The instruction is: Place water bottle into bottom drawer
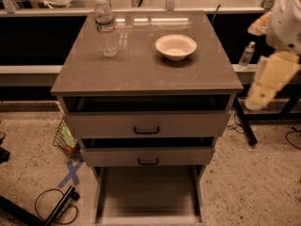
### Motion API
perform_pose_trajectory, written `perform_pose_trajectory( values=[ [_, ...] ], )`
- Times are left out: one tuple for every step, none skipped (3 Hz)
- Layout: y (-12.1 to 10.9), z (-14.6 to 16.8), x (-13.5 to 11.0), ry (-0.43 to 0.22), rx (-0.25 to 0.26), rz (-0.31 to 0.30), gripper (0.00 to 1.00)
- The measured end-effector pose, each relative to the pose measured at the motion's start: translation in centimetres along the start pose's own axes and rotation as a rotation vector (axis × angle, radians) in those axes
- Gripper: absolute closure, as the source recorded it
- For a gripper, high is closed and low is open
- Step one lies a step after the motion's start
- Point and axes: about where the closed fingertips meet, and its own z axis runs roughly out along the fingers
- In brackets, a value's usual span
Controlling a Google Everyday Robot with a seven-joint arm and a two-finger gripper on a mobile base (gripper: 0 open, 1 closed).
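Note:
The water bottle (106, 27), clear ribbed plastic with a white cap and a pale label band, stands upright on the back left of the cabinet top (141, 74). The bottom drawer (148, 192) is pulled far out below two drawers with black handles; its flat floor is bare. My gripper (257, 100) hangs at the end of the pale arm at the right edge, beside the cabinet's right side and far from the bottle, holding nothing I can see.
A white bowl (176, 46) sits on the cabinet top, right of the bottle. A small clear bottle (246, 55) stands on a ledge behind right. The top drawer (146, 124) and middle drawer (148, 157) are slightly open. A wire basket (66, 140), blue tape cross (71, 173) and cables (51, 206) lie on the floor at left.

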Motion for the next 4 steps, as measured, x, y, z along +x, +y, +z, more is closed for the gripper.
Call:
perform_pose_trajectory(
  values=[
    [-5.7,2.7,-3.8,-0.180,0.044,-0.048,0.00],
    [-10.7,5.0,-7.1,-0.370,0.079,-0.060,0.00],
    [-14.2,6.8,-9.6,-0.568,0.128,-0.061,0.00],
    [-16.3,7.7,-11.7,-0.727,0.183,-0.081,0.00]
  ],
)
